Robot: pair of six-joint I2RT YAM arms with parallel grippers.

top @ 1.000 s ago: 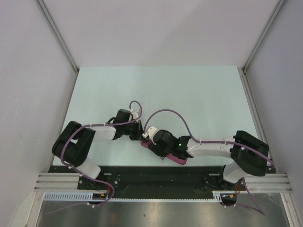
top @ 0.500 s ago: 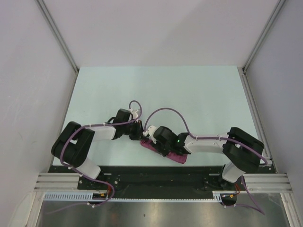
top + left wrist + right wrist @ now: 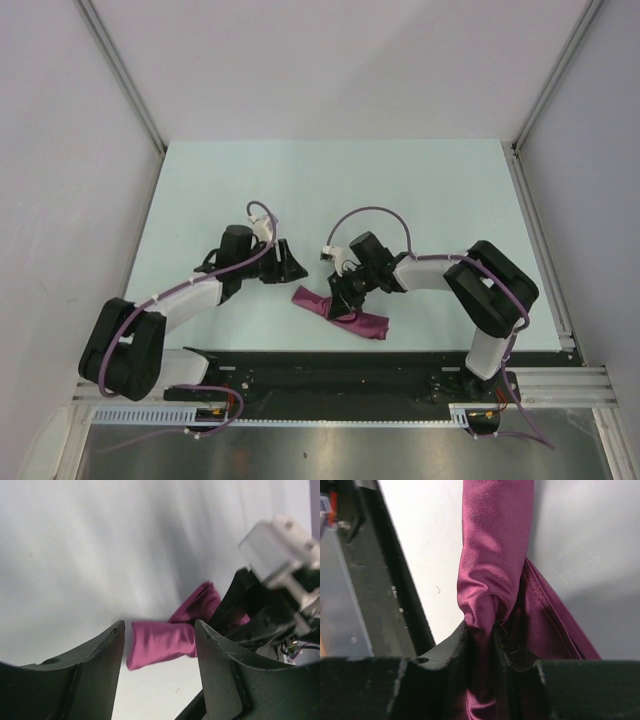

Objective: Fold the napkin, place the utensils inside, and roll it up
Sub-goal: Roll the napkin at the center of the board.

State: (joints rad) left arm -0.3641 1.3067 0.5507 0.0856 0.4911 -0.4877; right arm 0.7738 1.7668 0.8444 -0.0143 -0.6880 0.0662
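Note:
The maroon napkin (image 3: 345,314) lies as a rolled bundle near the table's front edge. My right gripper (image 3: 345,296) is shut on the roll around its middle; the right wrist view shows the napkin (image 3: 492,555) bunched and pinched between the jaws of the right gripper (image 3: 479,632). My left gripper (image 3: 292,268) stands open to the left of the roll, apart from it. Beyond the left gripper (image 3: 159,635), in its wrist view, the near end of the napkin (image 3: 160,642) rests on the table with nothing between the jaws. The utensils are hidden.
A black base rail (image 3: 330,365) runs along the table's near edge just in front of the roll. Purple cables (image 3: 375,215) loop above both wrists. White walls enclose the pale table (image 3: 330,190) at the back and both sides.
My left gripper opened, let go of the napkin's left end and drew back to the left. My right gripper closed on the roll after lowering slightly.

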